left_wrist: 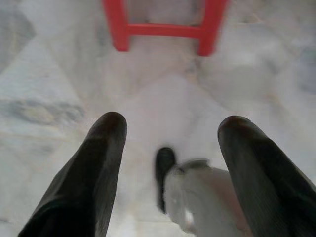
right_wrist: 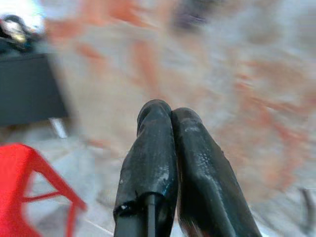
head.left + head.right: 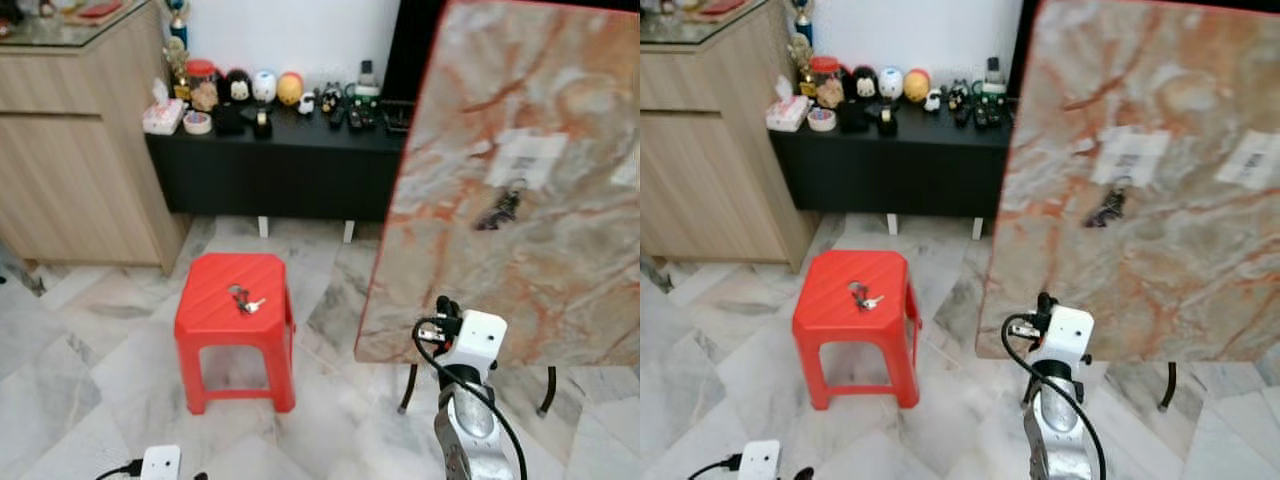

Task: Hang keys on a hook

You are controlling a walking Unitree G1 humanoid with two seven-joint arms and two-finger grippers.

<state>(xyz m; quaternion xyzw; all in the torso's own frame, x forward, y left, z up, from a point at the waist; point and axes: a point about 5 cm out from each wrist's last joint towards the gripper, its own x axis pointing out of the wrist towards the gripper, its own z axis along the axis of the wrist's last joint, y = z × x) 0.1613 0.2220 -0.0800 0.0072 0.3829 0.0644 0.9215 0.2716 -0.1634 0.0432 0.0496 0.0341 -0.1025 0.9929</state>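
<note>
Looking down from the head camera, I see the keys point(image 3: 245, 300) lying on top of the red stool point(image 3: 236, 325), on the marble floor point(image 3: 90, 370) ahead and to my left. To the right stands a marbled board point(image 3: 520, 190) with a dark bunch point(image 3: 500, 208) hanging on its face. My right gripper point(image 2: 170, 116) is raised in front of that board, jaws pressed together with nothing between them. My left gripper point(image 1: 170, 128) hangs low over the floor near the stool's legs, jaws spread wide and empty. A black bench point(image 3: 280, 160) of figurines sits behind.
</note>
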